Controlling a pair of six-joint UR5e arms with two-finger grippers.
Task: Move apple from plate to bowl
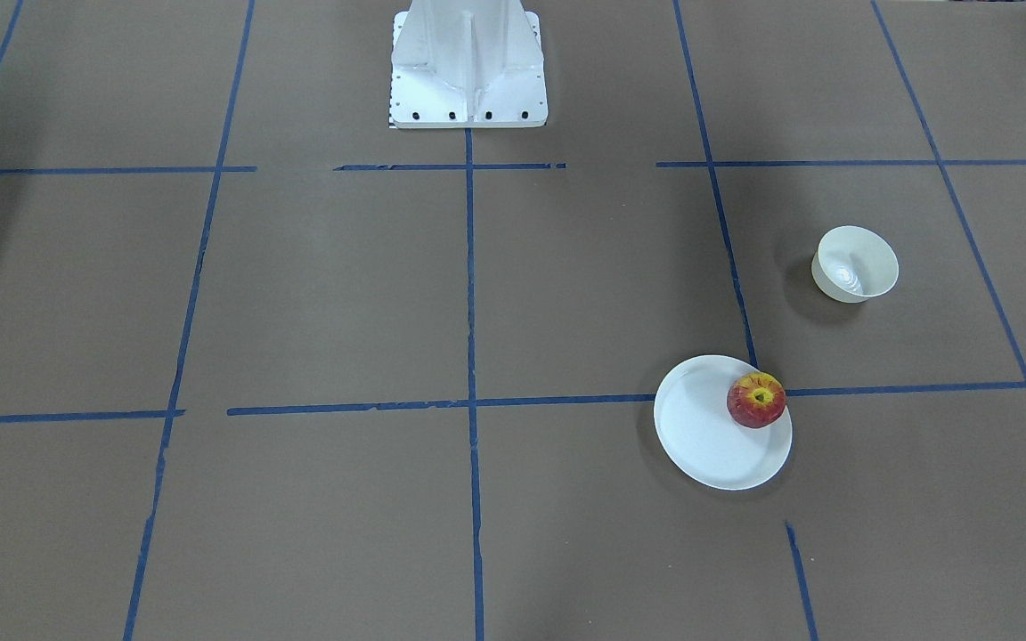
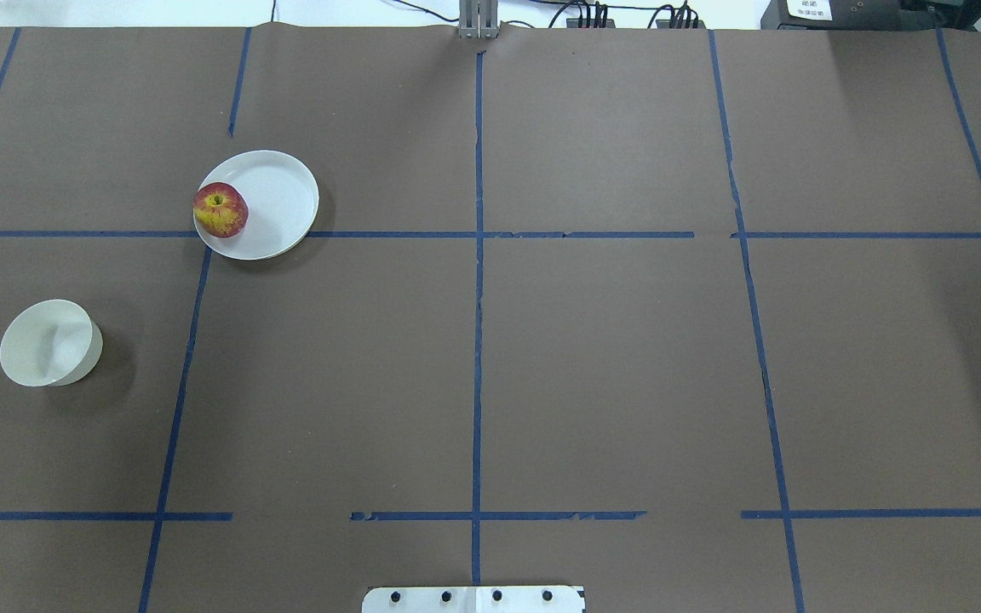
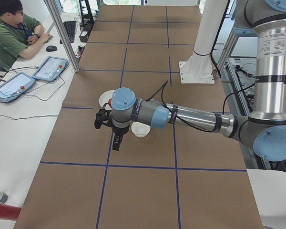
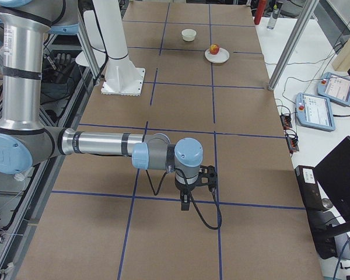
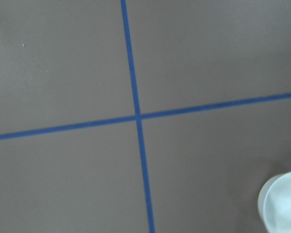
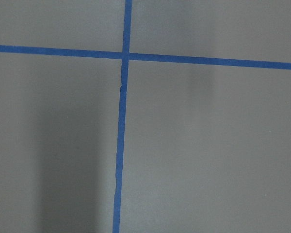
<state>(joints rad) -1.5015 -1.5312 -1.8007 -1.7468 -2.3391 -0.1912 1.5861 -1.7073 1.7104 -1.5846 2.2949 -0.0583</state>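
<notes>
The red apple [image 1: 755, 401] with a yellow patch sits on the white plate [image 1: 707, 445], at the plate's edge nearest the bowl [image 1: 856, 263]. The cream-white bowl stands empty, apart from the plate. In the overhead view the apple [image 2: 220, 209], plate [image 2: 279, 197] and bowl [image 2: 49, 343] lie on the left half. My left gripper [image 3: 101, 119] hangs high over the table near the bowl [image 3: 140, 130]; I cannot tell if it is open or shut. My right gripper [image 4: 207, 175] hangs far from the plate [image 4: 218, 57]; I cannot tell its state either. The left wrist view catches the bowl's rim [image 5: 282, 204].
The brown table covering carries a grid of blue tape lines. The robot's white base [image 1: 468, 71] stands at the middle of the robot's side. An operator [image 3: 12, 33] sits at a side desk with teach pendants [image 3: 50, 68].
</notes>
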